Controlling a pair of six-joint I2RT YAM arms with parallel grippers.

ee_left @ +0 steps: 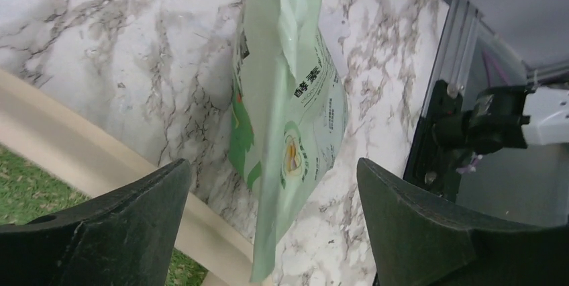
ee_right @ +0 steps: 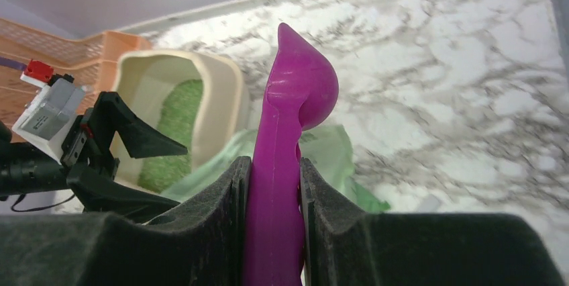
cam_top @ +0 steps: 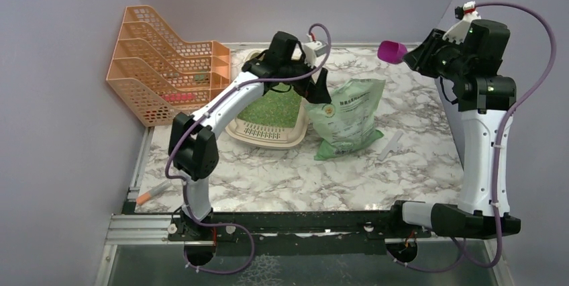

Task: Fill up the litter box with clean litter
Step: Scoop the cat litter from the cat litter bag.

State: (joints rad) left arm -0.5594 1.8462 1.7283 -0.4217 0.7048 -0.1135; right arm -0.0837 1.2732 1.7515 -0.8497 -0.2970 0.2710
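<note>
The beige litter box (cam_top: 268, 139) sits mid-table with a bed of green clean litter (cam_top: 276, 108) in it. Right beside it lies the pale green litter bag (cam_top: 349, 121), slumped on the marble. My left gripper (cam_top: 321, 88) hovers open over the box's right rim and the bag's top. In the left wrist view its fingers (ee_left: 121, 225) stand wide apart around the bag (ee_left: 288, 118) without touching it, above the box rim (ee_left: 87, 158). My right gripper (ee_right: 275, 172), raised at the back right, is shut on the magenta scoop (ee_right: 295, 111) by its handle.
An orange mesh file rack (cam_top: 168, 64) stands at the back left against the wall. A small white strip (cam_top: 391, 145) lies right of the bag. An orange-tipped pen (cam_top: 153, 193) rests at the table's left front edge.
</note>
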